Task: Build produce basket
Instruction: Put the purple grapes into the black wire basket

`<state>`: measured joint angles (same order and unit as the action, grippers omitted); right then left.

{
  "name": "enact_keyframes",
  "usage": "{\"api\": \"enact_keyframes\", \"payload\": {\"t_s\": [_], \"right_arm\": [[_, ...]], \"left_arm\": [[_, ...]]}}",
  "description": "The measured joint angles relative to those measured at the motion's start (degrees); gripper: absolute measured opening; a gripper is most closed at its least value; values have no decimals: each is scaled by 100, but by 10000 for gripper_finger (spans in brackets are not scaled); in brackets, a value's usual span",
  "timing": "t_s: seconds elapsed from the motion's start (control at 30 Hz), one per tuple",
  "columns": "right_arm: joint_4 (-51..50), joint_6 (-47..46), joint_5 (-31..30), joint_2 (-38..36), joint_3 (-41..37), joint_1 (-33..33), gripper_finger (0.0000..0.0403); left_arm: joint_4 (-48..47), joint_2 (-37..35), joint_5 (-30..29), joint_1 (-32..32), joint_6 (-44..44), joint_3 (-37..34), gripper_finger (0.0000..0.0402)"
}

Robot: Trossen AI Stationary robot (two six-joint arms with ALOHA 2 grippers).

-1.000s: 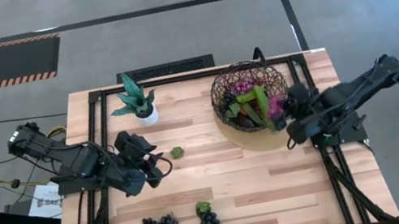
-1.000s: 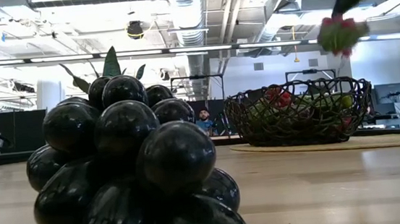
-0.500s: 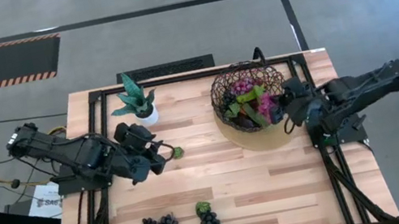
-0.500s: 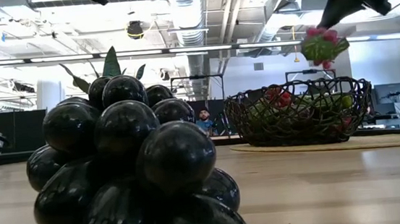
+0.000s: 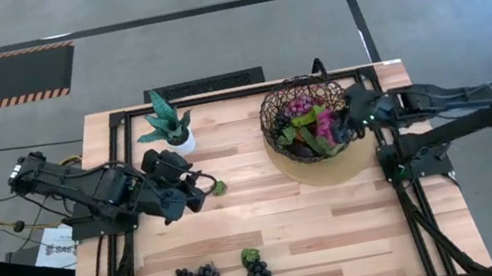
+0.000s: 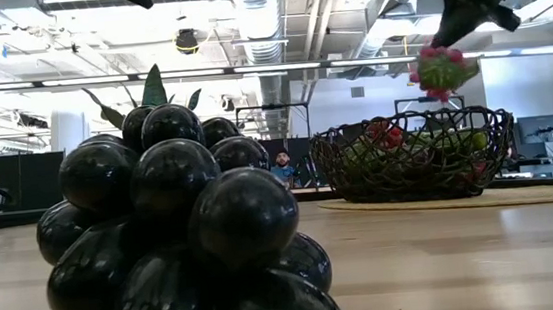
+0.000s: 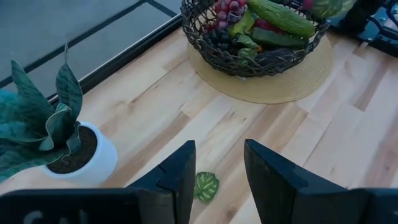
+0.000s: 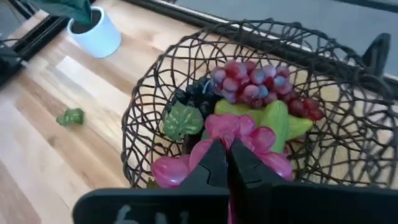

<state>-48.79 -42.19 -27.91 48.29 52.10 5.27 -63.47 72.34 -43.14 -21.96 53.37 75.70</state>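
The right gripper's [image 8: 225,163] fingers are clamped on a magenta grape bunch [image 8: 239,138], which is held directly above the basket [image 5: 308,117], its rim just below the hanging fruit. A straight drop would be enough. The left gripper [image 7: 214,174] is held partly spread and empty over a small green leaf [image 7: 204,186] on the counter [image 5: 342,222], well apart from the basket.
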Motion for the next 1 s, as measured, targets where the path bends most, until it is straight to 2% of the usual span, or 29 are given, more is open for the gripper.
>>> {"api": "enact_keyframes", "payload": {"t_s": [0.37,0.7,1.0], "right_arm": [[870,1072,1494,968,2,807,0],[174,1577,1504,1867,2,1771,0],[192,1834,1750,2146,4,1960,0]], "left_arm": [[1,0,0,0,8,0,122],[-1,0,122,-2,68,0,122],[1,0,138,-2,188,0,122]]}}
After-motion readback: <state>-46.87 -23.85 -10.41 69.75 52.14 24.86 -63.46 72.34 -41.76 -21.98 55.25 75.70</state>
